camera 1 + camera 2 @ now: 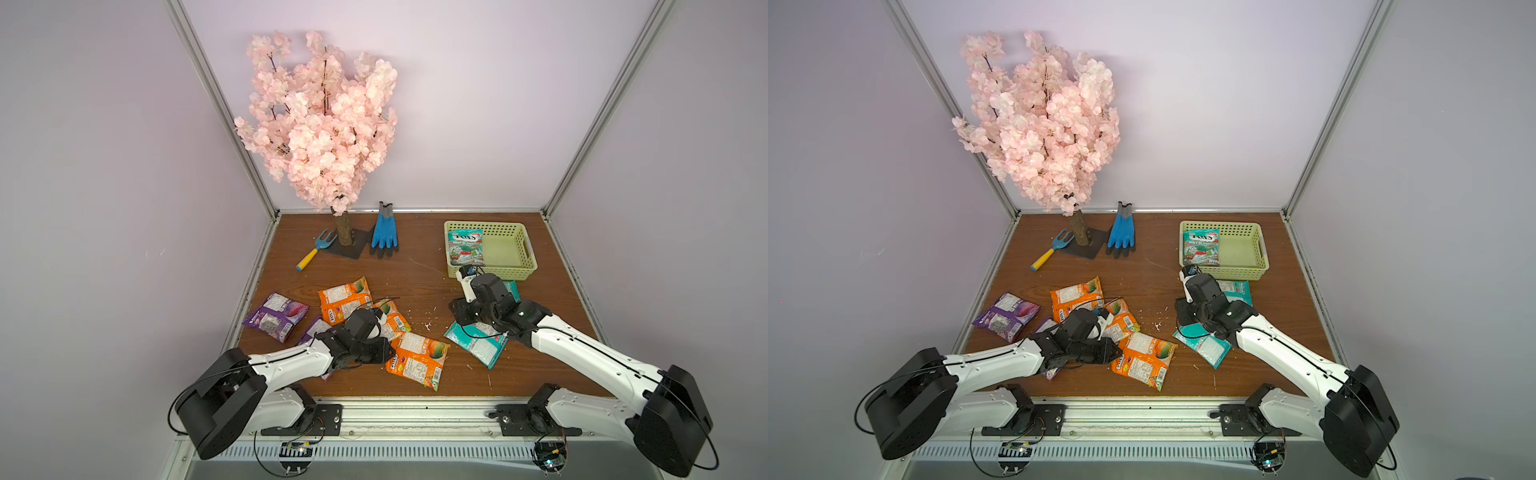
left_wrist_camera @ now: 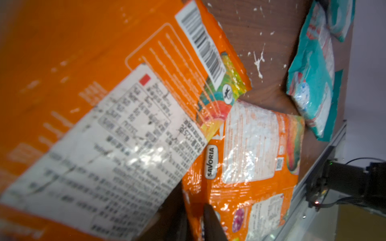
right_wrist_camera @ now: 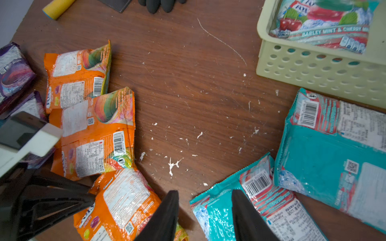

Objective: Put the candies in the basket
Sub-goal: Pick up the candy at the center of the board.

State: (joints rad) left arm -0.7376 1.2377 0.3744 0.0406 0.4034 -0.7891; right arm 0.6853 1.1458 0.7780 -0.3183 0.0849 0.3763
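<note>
The basket stood at the far right of the table. In both top views it held a single candy, a teal packet lying face up against its left wall; the rest of its floor was bare.

Just outside the basket's near wall lay a second teal packet, label side up and partly hidden under the right arm in the top views. A third teal packet lay closer to the front edge. The right gripper hung over this third packet's edge with its fingers apart and nothing between them, one over the wrapper and the other over bare wood.

On the left side, three orange packets lay backs up in an overlapping row. The left gripper had its fingers closed on the edge of the front orange packet; the left wrist view showed a strip of orange wrapper pinched between them. Two purple packets lay further left, one partly beneath the left arm.

White flecks dotted the middle of the table. At the far edge stood a blossom tree, with a blue glove and a garden fork beside its base.
</note>
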